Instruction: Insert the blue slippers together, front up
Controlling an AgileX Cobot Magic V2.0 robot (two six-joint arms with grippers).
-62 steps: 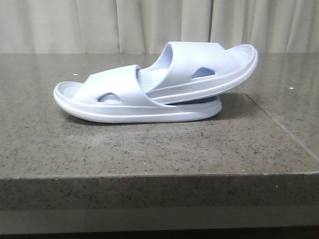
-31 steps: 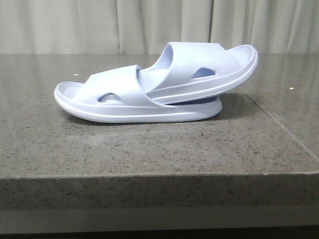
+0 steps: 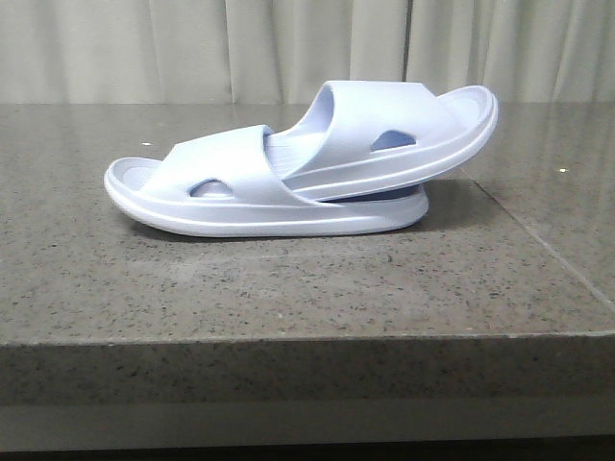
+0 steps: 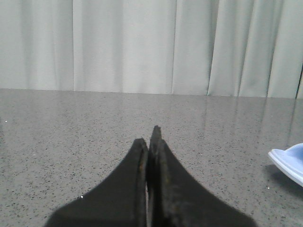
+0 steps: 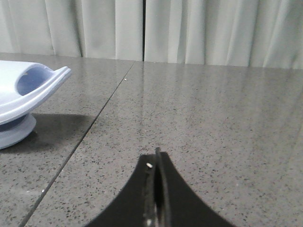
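Two pale lavender-blue slippers lie nested on the grey stone table (image 3: 288, 288). The lower slipper (image 3: 221, 197) rests flat, toe to the left. The upper slipper (image 3: 404, 125) has its end pushed under the lower one's strap and tilts up to the right. No gripper shows in the front view. My left gripper (image 4: 150, 135) is shut and empty, low over the table, with a slipper's tip (image 4: 289, 161) far off to its side. My right gripper (image 5: 156, 156) is shut and empty, with the slippers' raised end (image 5: 33, 90) off to its side.
A seam (image 3: 538, 240) in the stone top runs diagonally right of the slippers and also shows in the right wrist view (image 5: 85, 137). Pale curtains (image 3: 288, 48) hang behind the table. The table's front edge (image 3: 307, 338) is near the camera.
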